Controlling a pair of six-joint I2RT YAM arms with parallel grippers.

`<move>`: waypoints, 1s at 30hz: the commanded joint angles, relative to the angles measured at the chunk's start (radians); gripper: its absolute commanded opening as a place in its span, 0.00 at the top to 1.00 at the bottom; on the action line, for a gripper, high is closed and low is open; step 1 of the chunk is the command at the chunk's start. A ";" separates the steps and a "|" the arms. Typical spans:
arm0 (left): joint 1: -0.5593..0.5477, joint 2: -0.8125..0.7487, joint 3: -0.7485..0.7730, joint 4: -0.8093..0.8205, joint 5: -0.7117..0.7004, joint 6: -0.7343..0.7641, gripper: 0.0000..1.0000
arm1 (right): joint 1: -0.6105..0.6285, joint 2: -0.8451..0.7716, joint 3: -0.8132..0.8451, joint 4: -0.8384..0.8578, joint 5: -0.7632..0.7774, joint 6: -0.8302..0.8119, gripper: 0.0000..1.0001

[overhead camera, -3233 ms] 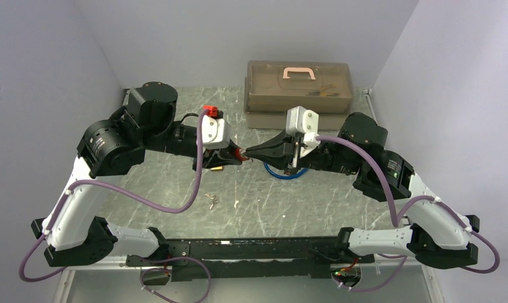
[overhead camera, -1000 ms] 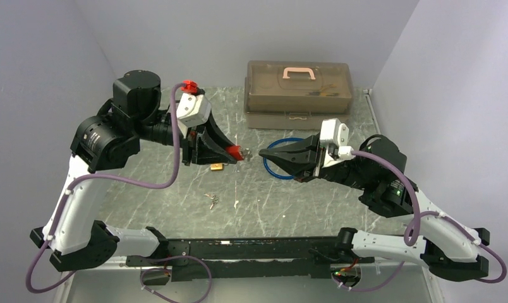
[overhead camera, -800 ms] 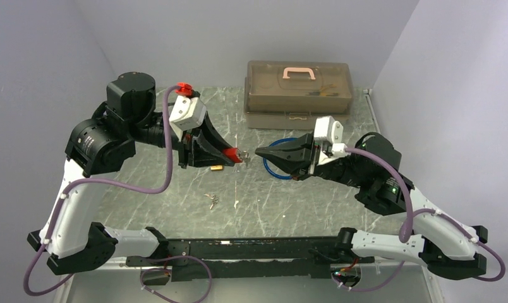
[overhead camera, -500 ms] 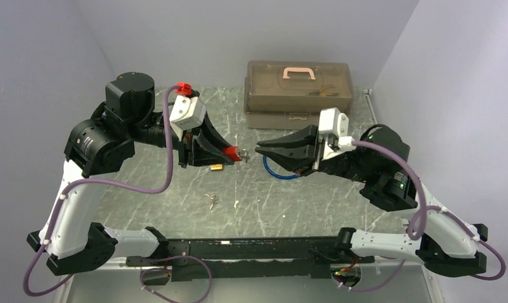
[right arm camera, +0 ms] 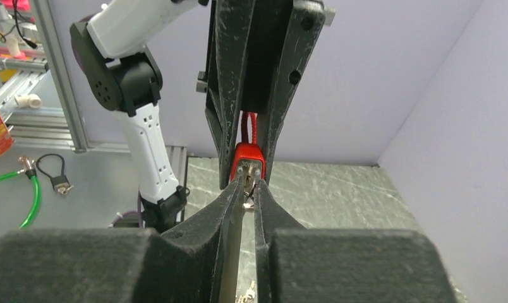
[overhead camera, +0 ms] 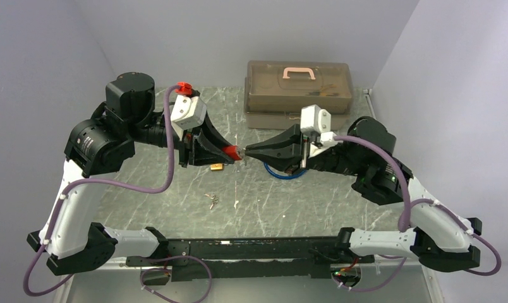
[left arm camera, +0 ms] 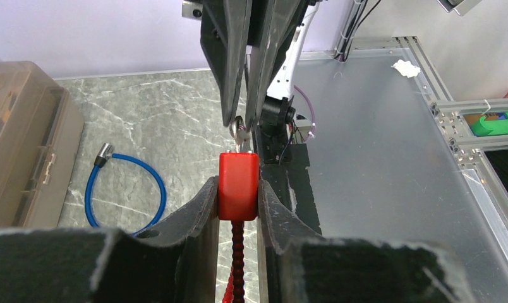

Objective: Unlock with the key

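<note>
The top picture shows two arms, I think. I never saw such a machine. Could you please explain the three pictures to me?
This is a robot: a left arm and a right arm, fixed at the near edge of a table. One camera looks down from above; one sits on each wrist. The left gripper clamps a red padlock. The fingers of the right gripper flank the key in it; whether they pinch it, I cannot tell. On the table lie a blue cable, a small brass padlock, loose keys and a brown toolbox.
</note>
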 commanded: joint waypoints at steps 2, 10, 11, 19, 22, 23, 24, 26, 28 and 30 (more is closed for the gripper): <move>0.004 -0.017 0.006 0.043 0.019 0.005 1.00 | -0.012 0.004 0.045 -0.010 -0.030 -0.007 0.89; 0.005 -0.016 0.010 0.045 0.018 0.005 1.00 | -0.026 0.006 0.046 -0.012 -0.048 -0.001 1.00; 0.005 -0.015 0.012 0.044 0.018 0.003 1.00 | -0.028 0.004 0.043 -0.012 -0.049 0.001 1.00; 0.005 -0.012 0.019 0.049 0.018 0.001 1.00 | -0.040 0.004 0.020 0.003 -0.077 0.020 1.00; 0.005 -0.009 0.028 0.053 0.016 -0.001 1.00 | -0.047 0.006 -0.001 0.016 -0.085 0.040 1.00; 0.005 -0.009 0.031 0.054 0.017 -0.003 1.00 | -0.052 0.004 -0.013 0.026 -0.089 0.048 1.00; 0.006 -0.008 0.034 0.054 0.019 -0.002 1.00 | -0.054 0.002 -0.025 0.040 -0.091 0.059 1.00; 0.004 -0.006 0.042 0.057 0.021 -0.005 1.00 | -0.063 -0.002 -0.053 0.069 -0.097 0.085 1.00; 0.005 -0.003 0.056 0.060 0.023 -0.005 1.00 | -0.071 -0.004 -0.081 0.104 -0.103 0.116 1.00; 0.005 0.000 0.069 0.068 0.031 -0.010 1.00 | -0.078 -0.012 -0.114 0.147 -0.111 0.143 1.00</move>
